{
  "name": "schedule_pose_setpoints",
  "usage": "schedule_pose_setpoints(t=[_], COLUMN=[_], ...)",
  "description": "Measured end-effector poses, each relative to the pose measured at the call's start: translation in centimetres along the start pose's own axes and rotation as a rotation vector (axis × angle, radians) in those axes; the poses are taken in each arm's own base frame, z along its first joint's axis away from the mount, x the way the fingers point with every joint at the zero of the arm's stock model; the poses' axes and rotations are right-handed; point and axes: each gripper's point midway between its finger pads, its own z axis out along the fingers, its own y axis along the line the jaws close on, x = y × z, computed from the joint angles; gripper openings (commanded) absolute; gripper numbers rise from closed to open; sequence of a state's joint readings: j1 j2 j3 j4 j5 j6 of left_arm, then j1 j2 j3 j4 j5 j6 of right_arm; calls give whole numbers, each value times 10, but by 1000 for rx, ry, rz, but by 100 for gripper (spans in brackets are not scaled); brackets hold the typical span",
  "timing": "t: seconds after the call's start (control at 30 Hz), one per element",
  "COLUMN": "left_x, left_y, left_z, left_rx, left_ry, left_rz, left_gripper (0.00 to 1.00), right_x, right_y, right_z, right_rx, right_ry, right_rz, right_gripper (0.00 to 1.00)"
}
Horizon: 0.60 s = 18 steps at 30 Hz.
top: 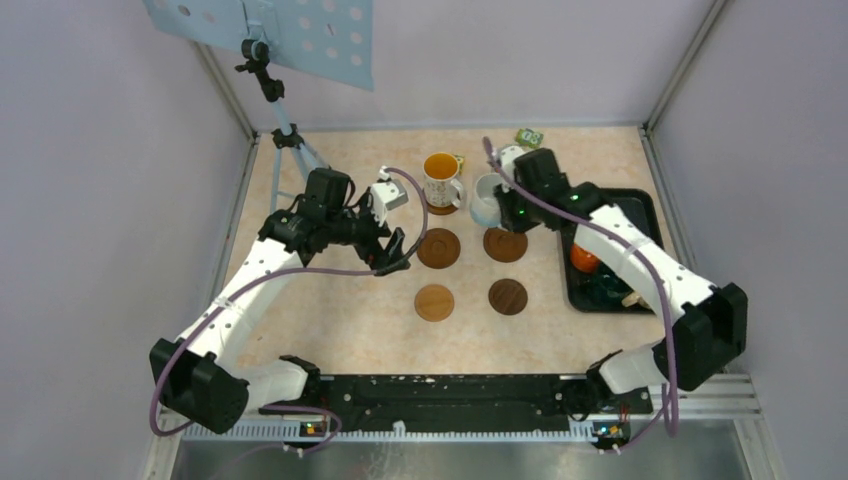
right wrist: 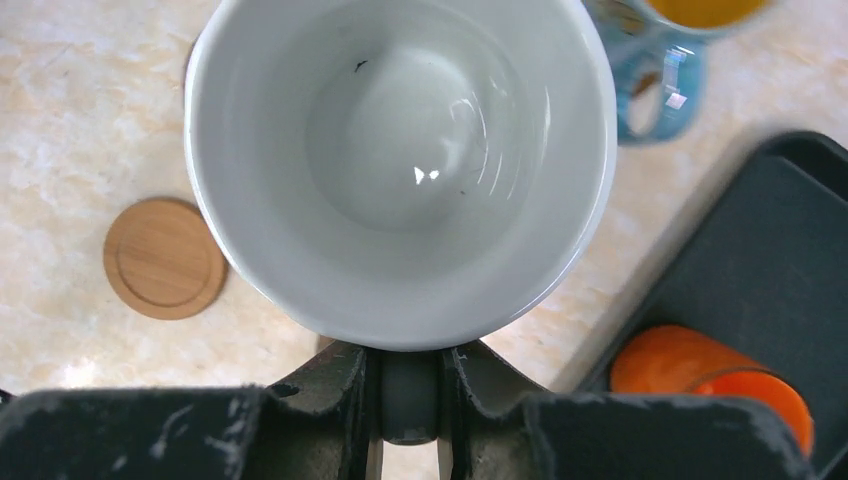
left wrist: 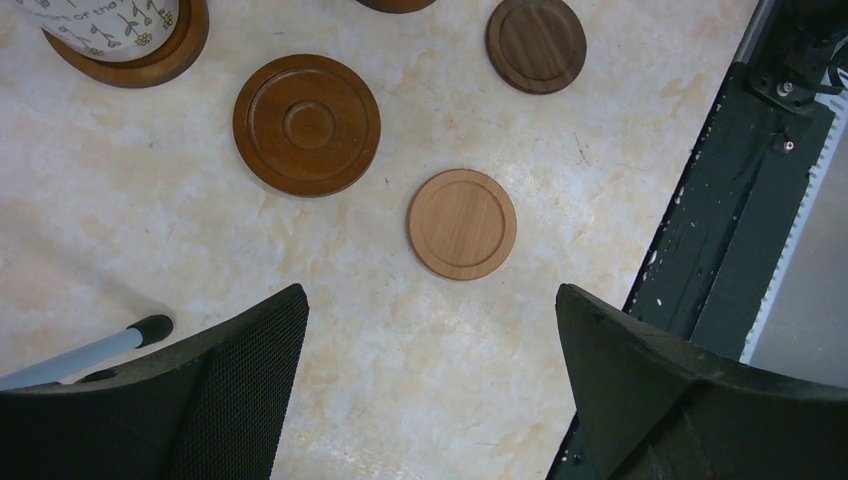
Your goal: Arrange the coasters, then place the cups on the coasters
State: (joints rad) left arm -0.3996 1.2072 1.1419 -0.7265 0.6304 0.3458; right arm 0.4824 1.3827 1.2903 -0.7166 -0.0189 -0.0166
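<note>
Four bare brown coasters lie in a square at mid-table. Behind them a white patterned cup stands on a fifth coaster. My right gripper is shut on the handle of a plain white cup, held upright above the table near the back right coaster. My left gripper hangs open and empty left of the coasters. In the left wrist view a dark coaster and a light coaster lie ahead of it.
A black tray at the right holds an orange cup and a dark green one. A light blue cup stands beside the tray. A tripod is at the back left, a small packet at the back.
</note>
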Motion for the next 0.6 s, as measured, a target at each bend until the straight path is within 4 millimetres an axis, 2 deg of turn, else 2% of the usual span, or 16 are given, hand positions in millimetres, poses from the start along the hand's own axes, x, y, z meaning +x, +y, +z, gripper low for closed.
schedule_pose_setpoints(t=[0.1, 0.23, 0.43, 0.6], left_x=[-2, -2, -2, -3], left_y=[1, 4, 9, 11], left_z=[1, 2, 0, -1], left_rx=[-4, -17, -48, -68], left_ry=[-8, -5, 2, 3], left_rz=[-10, -26, -29, -25], left_gripper=[99, 99, 99, 99], right_x=[1, 1, -5, 9], right_y=[38, 73, 92, 112], right_z=[17, 36, 64, 90], right_rx=[-5, -23, 10, 35], right_ry=[9, 4, -26, 1], right_rz=[-65, -84, -26, -33], right_gripper=[0, 0, 0, 0])
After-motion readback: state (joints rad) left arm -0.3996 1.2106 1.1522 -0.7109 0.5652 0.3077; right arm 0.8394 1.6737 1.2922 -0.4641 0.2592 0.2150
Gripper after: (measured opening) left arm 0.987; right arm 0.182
